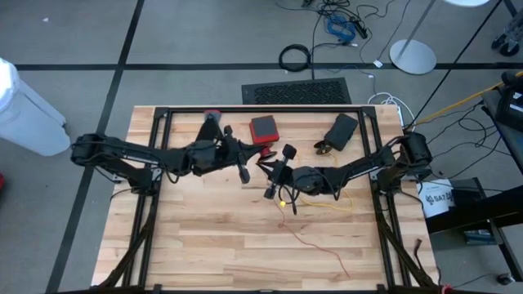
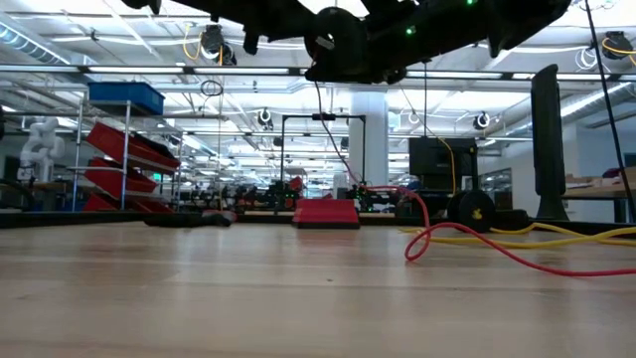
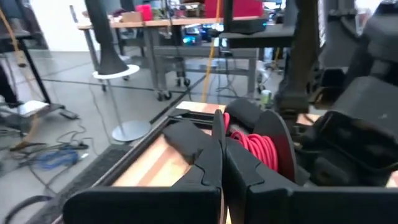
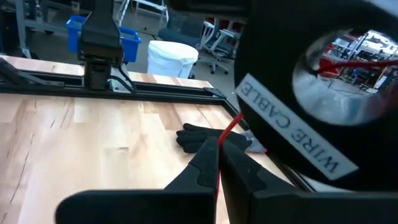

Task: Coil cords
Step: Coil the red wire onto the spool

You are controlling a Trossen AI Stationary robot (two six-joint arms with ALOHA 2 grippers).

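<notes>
Near the surface [image 1: 204, 245] centre, the right pincer [image 1: 276, 175] was shut on the red cord [image 4: 229, 130]; its slack trailed toward the front edge, with the left pincer [image 1: 243, 173], closed on the black spool's flange, alongside.

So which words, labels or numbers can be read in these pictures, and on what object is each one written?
"WIRE CABLE": on the flange of the black spool, right wrist view.
"SAZ...": on the white bucket beside the table, high view; the rest is cut off.
Nothing else is legible.

Grey carpet floor [image 1: 204, 33] w/ black tape lines; red shelving [image 2: 124, 159], white column [image 2: 366, 134], ceiling strip lights.
</notes>
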